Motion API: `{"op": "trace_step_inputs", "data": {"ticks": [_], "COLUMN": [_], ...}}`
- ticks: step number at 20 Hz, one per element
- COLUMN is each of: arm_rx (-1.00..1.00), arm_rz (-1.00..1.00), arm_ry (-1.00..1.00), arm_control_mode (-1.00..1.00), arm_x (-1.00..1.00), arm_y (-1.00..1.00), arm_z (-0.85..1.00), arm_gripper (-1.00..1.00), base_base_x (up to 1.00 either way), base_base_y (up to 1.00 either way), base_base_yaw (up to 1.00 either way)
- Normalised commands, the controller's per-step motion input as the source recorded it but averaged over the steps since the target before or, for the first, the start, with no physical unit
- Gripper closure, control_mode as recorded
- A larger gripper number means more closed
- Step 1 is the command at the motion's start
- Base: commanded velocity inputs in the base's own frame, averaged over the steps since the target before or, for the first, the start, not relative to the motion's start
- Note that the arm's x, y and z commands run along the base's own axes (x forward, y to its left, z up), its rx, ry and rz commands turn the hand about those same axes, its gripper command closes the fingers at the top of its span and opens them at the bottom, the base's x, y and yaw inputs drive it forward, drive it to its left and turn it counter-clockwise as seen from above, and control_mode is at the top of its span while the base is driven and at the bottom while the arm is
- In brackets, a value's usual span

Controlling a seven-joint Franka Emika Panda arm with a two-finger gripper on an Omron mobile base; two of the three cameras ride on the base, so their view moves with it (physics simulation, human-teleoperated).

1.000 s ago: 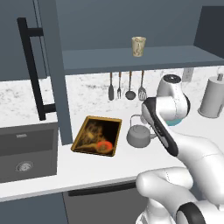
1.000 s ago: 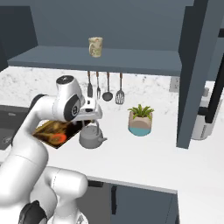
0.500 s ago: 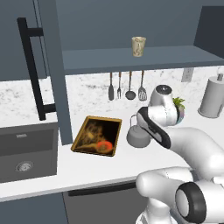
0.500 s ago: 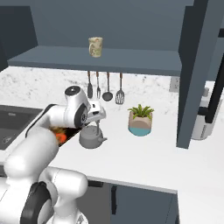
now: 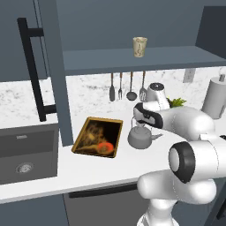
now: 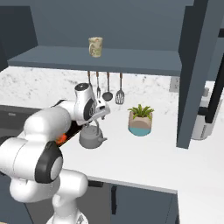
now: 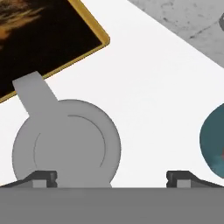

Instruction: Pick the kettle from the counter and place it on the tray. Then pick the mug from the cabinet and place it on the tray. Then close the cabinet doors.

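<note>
The grey kettle stands on the white counter, just right of the golden-rimmed tray. My gripper hangs open right above the kettle, holding nothing. In the hand view the kettle lies under the left fingertip, off to the left of the gap, with its handle pointing at the tray. The cream mug stands on the shelf of the open cabinet. In the right base view my arm hides most of the tray.
The open cabinet doors jut out at left and at right. A dark sink lies left of the tray. Utensils hang on the wall. A teal plant pot and a paper-towel roll stand to the right.
The hand has moved forward and down to just above the kettle. The jaws have stayed open. Kettle, tray and mug have not moved.
</note>
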Motion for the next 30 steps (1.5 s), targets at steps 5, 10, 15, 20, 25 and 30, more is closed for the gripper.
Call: {"op": "trace_step_inputs", "data": {"ticks": [5,10,15,20,25,30], "arm_rx": [-0.1,-0.07,-0.08,-0.01,0.0,0.05], "arm_rz": [0.02,0.01,0.01,0.04,0.06,0.28], "arm_ry": [0.03,0.03,0.04,0.01,-0.01,-0.17], "arm_control_mode": [-1.0,-1.0,-1.0,-1.0,-1.0,-1.0], "arm_x": [0.45,0.33,-0.13,-0.4,-0.33,-0.44], "arm_y": [0.0,0.0,0.0,0.0,0.0,0.04], "arm_z": [-0.2,-0.28,-0.43,-0.51,-0.46,-0.14], "arm_gripper": [-1.0,-1.0,-1.0,1.0,1.0,1.0], "base_base_x": [0.0,0.0,0.0,0.0,0.0,0.0], "base_base_y": [0.0,0.0,0.0,0.0,0.0,0.0], "base_base_yaw": [0.0,0.0,0.0,0.0,0.0,0.0]}}
